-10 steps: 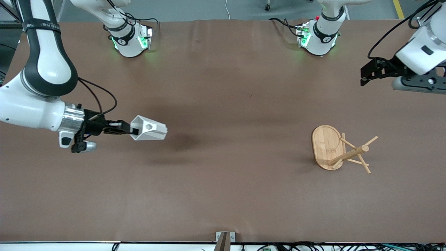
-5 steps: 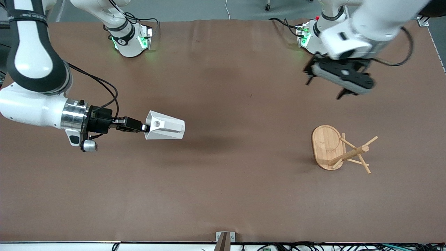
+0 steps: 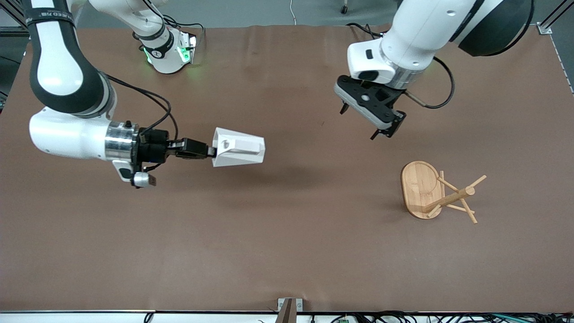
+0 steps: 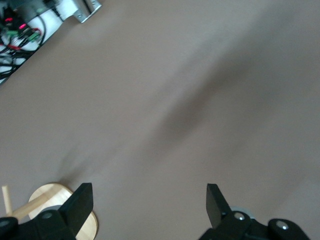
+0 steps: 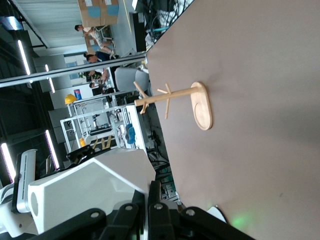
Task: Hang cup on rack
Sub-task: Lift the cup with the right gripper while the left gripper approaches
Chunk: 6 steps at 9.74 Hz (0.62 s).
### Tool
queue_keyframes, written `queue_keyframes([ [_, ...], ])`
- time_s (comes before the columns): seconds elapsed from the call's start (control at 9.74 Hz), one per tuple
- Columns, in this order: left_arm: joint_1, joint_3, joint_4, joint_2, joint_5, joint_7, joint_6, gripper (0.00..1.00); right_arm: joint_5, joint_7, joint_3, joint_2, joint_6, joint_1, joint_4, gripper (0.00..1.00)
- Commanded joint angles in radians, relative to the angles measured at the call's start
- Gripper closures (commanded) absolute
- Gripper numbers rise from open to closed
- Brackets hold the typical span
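Observation:
The white faceted cup (image 3: 237,150) hangs on its side in the air over the middle of the table, its tab with the round hole facing up. My right gripper (image 3: 210,151) is shut on the cup's rim wall; the right wrist view shows the cup (image 5: 85,190) pinched between the fingers (image 5: 155,187). The bamboo rack (image 3: 437,194) stands on its oval base toward the left arm's end, apart from the cup; it also shows in the right wrist view (image 5: 172,97). My left gripper (image 3: 379,121) is open and empty over bare table beside the rack, whose base edge (image 4: 40,197) shows by one finger.
Brown table cover (image 3: 287,233) all around. The two arm bases (image 3: 168,51) stand along the table's edge farthest from the front camera. A small metal bracket (image 3: 289,305) sits at the nearest edge.
My right gripper has carried the cup toward the rack's end of the table. My left arm has swung in from the table's end to over the table by the rack.

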Motion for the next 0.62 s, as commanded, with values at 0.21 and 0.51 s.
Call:
queue_keyframes([
  [0.21,0.005,-0.091,0.014,0.057,-0.03,0.236,0.003,0.0,0.05,-0.014,0.094,0.012,-0.037,-0.067,-0.005,1.0],
  [0.51,0.005,-0.104,0.039,0.061,-0.031,0.391,0.004,0.02,0.089,-0.115,0.094,0.046,-0.146,-0.067,-0.022,1.0],
])
